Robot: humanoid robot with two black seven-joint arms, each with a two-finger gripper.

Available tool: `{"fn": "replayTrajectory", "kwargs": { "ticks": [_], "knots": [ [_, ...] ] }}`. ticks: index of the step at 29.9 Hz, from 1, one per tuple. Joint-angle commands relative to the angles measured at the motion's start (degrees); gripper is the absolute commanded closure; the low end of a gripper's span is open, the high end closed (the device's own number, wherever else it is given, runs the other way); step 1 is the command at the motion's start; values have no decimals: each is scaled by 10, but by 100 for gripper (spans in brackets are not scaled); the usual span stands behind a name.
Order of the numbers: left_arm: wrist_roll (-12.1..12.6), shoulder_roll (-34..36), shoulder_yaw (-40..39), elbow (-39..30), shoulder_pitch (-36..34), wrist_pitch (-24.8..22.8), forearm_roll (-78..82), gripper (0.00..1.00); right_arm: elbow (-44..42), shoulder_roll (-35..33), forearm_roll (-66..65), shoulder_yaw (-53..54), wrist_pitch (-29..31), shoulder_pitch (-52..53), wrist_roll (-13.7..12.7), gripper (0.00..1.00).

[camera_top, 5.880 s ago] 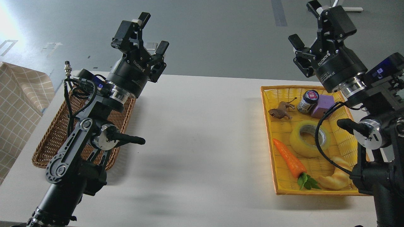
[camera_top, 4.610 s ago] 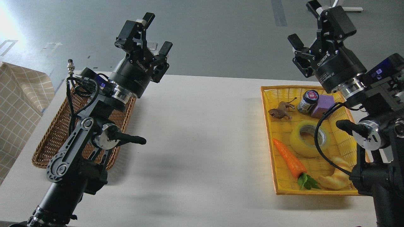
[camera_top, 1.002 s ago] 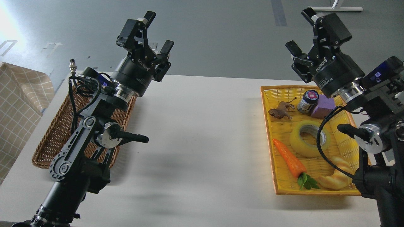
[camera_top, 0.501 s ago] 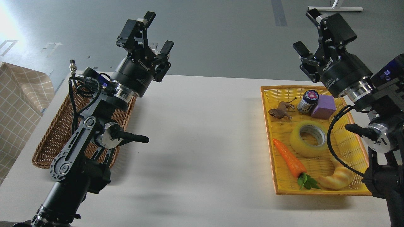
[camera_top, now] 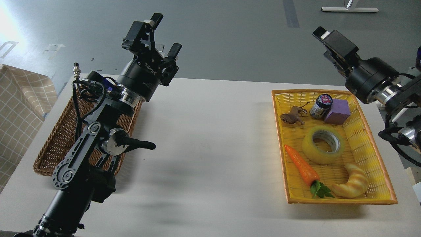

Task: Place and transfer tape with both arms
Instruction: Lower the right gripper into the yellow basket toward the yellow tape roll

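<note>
The tape, a translucent yellow roll with a grey-white core, lies flat in the middle of the yellow basket on the right side of the table. My left gripper is open and empty, held high above the table's far left, far from the tape. My right gripper is raised beyond the basket's far right corner, above and behind the tape. It is seen side-on, so its fingers cannot be told apart. Nothing shows in it.
In the yellow basket with the tape lie an orange carrot, a croissant, a small jar, a purple block and a brown toy animal. A brown wicker basket sits under my left arm. A checked cloth hangs at the left.
</note>
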Motion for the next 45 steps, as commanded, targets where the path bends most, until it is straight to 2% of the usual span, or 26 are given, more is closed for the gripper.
{"fn": "replayTrajectory", "kwargs": {
  "ticks": [1, 4, 10, 12, 14, 16, 20, 36, 40, 45],
  "knots": [
    [-1, 1, 0, -1, 4, 0, 0, 2, 0, -30, -51, -12, 0, -10, 3, 0],
    [-1, 2, -1, -2, 6, 0, 1, 2, 0, -38, -78, -18, 0, -24, 8, 0],
    [-1, 1, -3, -3, 7, 0, 1, 2, -1, -99, -98, -19, 0, -33, 33, 0],
    [-1, 1, -3, -3, 7, 0, 0, 2, 4, -97, -95, -7, -2, -35, 48, 0],
    [-1, 0, -3, -3, 7, 0, 0, 2, 6, -98, -95, 11, -3, -36, 77, 0],
    [-1, -1, -3, -3, 7, 0, 0, 2, 5, -98, -94, 31, -3, -43, 81, 0],
    [-1, 0, -3, -3, 7, 0, 0, 2, -5, -104, -95, 68, -1, -51, 83, 0],
    [-1, -3, -3, -3, 8, 9, 1, 2, -23, -144, -189, 62, 3, -135, 78, 0],
    [-1, -2, -3, -3, 8, 9, 0, 2, -24, -143, -228, -5, 5, -154, 71, 0],
    [-1, 0, -5, -3, 8, 9, 0, 2, -36, -117, -250, -37, 4, -155, 64, 0]
  ]
}}
